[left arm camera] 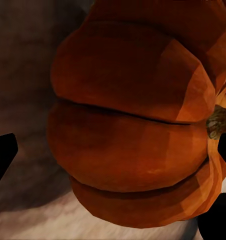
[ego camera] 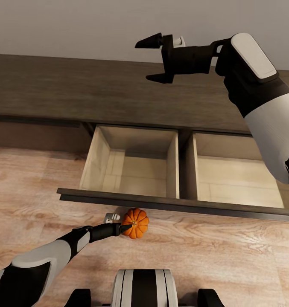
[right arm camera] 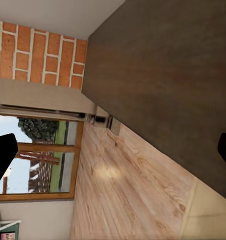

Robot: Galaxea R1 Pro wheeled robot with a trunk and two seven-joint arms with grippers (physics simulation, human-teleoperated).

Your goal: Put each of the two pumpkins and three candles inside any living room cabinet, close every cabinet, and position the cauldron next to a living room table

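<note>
My left gripper (ego camera: 126, 226) pinches the pumpkin (ego camera: 135, 223) at six o'clock, low over the wood floor (ego camera: 229, 260), just before the cabinet (ego camera: 76, 89). Its pulled-out drawer (ego camera: 170, 205) shows two pale compartments, both bare. My right gripper (ego camera: 155, 59) hangs at one o'clock, fingers spread wide, holding nothing.

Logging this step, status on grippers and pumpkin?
Left gripper shut on pumpkin, outside drawer front. Right gripper open, empty, above cabinet. Drawer open, nothing blocking.

bright orange ribbed pumpkin (ego camera: 135, 223), dark brown wood cabinet (ego camera: 97, 91) with pale beige drawer insides, light wood-grain floor (ego camera: 212, 256), red brick wall (right arm camera: 37, 52)
</note>
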